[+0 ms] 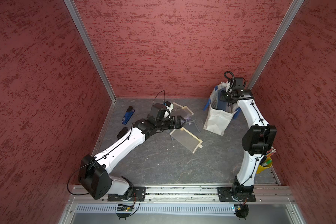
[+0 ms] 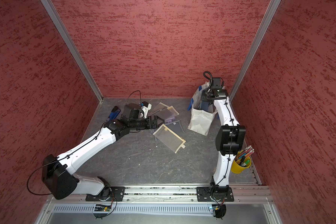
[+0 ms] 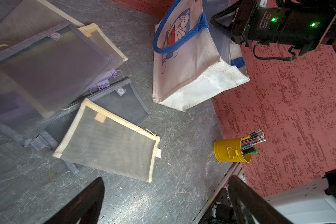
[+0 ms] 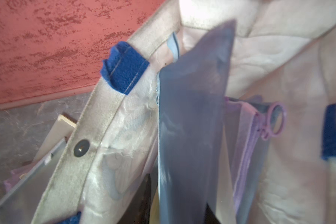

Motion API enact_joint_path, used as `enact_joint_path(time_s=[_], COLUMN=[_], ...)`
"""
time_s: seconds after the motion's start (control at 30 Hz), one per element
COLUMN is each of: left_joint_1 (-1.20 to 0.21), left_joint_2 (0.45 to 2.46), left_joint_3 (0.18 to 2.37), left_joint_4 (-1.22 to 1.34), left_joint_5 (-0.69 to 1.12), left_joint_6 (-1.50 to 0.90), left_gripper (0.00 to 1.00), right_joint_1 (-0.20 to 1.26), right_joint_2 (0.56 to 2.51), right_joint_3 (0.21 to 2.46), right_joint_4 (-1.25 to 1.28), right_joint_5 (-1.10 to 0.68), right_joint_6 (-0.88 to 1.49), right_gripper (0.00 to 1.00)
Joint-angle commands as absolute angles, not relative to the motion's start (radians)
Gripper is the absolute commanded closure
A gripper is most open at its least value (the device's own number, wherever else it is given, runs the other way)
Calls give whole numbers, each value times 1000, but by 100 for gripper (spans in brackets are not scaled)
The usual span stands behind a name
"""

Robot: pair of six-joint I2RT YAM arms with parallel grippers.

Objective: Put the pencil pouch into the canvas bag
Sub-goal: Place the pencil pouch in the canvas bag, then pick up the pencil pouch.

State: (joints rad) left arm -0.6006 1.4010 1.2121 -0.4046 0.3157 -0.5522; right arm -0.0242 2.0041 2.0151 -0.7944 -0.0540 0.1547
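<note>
Red walls crowd the canvas bag (image 1: 215,122); pencil pouch (image 4: 192,116) inside. I cannot tell my right gripper's (image 4: 179,203) hold, so I'd open fully, lift straight.

Soft even light; right wrist view blurs the blue pouch (image 4: 192,116) close up.
</note>
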Motion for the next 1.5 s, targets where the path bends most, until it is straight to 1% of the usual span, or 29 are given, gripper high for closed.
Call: enact_joint_path(time_s=[0.0,0.07,0.17,0.3,0.43,0.53,0.63,0.73,0.93,1.03,1.3,1.47], left_joint_1=[-591,-586,-576,-552,-527,-509,-496,-483,-482,-485,-493,-515], left_joint_2=[1391,1383,1368,1343,1325,1327,1320,1319,1353,1381,1433,1462], left_joint_3=[1174,1157,1129,1066,991,943,888,839,785,770,744,744], left_joint_4=[-380,-380,-378,-357,-306,-279,-236,-205,-162,-136,-60,-35], left_joint_5=[322,329,337,352,378,393,410,435,466,476,487,482], left_joint_6=[-561,-563,-561,-576,-607,-627,-653,-676,-692,-701,-743,-757], left_gripper=[1,0,1,0,0,1,0,1,1,0,0,0], right_joint_1=[-21,-3,40,153,305,399,442,464,489,489,482,468], right_joint_2=[1893,1869,1861,1836,1803,1767,1720,1699,1743,1802,1975,2003], right_joint_3=[2054,2092,2185,2217,2092,1910,1709,1563,1394,1383,1459,1435], right_joint_4=[-810,-845,-932,-998,-986,-914,-793,-696,-574,-539,-492,-464], right_joint_5=[2,33,61,16,-71,-106,-155,-228,-242,-227,-258,-263], right_joint_6=[142,115,80,76,141,213,296,364,403,403,397,394], right_gripper=[54,49,47,45,37,33,30,29,29,29,33,34])
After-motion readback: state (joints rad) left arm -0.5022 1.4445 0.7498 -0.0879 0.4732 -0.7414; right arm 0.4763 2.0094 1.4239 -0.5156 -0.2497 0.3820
